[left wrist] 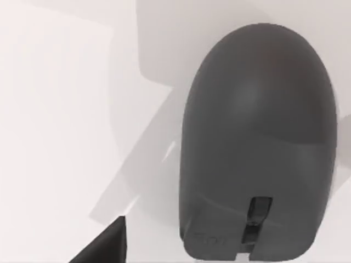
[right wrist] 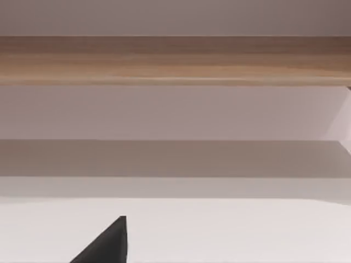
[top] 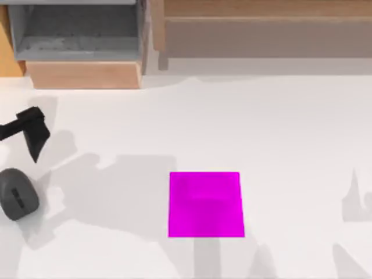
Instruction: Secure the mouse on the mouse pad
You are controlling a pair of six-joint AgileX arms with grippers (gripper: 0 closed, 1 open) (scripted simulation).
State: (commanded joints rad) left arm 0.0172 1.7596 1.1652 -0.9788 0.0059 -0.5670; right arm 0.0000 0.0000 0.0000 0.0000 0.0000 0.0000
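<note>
Our left gripper [top: 36, 139] hovers at the far left of the table [top: 232, 116], just behind the mouse [top: 17, 193] and holding nothing; whether its fingers are spread or closed we cannot tell, since the left wrist view offers a single dark finger [left wrist: 107, 246] at its edge. Our right arm is parked off the right side, one finger [right wrist: 107, 244] of it visible against a wooden ledge [right wrist: 175, 60].

Mouse: dark grey, oval, resting flat on the white table near the left edge, untouched. Mouse pad [top: 206, 204]: flat magenta square, near the table's centre front, well apart from the mouse and bare.

Handling, as we judge it: the mouse looks a rigid, light plastic shell with a smooth domed back, so a grip from above on the crown would likely slip. We would take hold across its two long flanks, about midway along the body, fingers straddling the width and low toward the table. Nothing suggests fragility. The pad appears thin and should lie still when the mouse is set down on it.
</note>
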